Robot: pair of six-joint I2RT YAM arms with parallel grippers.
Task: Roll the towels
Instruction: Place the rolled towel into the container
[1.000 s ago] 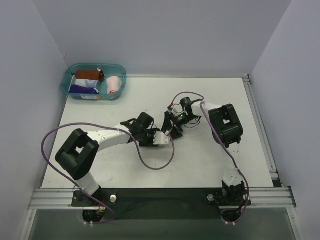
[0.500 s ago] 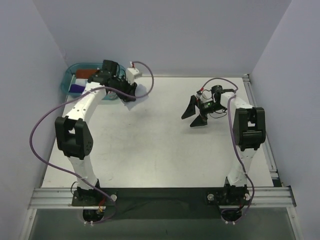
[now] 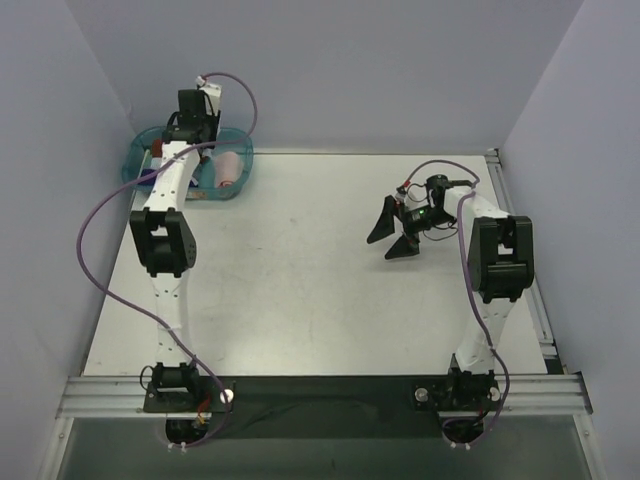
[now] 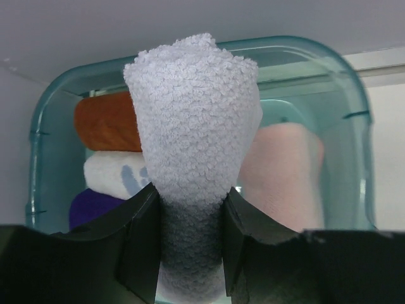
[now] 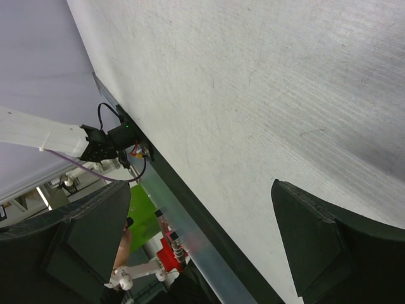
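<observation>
Rolled towel [image 4: 190, 120] pinched in left gripper [image 4: 188, 206], above tub [image 4: 352, 95]; right gripper [image 3: 381, 246] wide open, nothing btwn.

Top view reads fine for me: flat, diffuse light from above, table [image 3: 300, 290] bright white but not clipped, shadows very soft. Strip below the front rail [image 3: 320, 392] is dark. Left wrist: rolled towel [image 4: 190, 114] crisp at the top, falling into grey shade between the left gripper's fingers [image 4: 136, 247], which are near black and soft. Small glints on the tub [image 4: 345, 82] rim. Right wrist: table grain sharp, darker patch lower right, right gripper's fingers [image 5: 316, 247] featureless black.
</observation>
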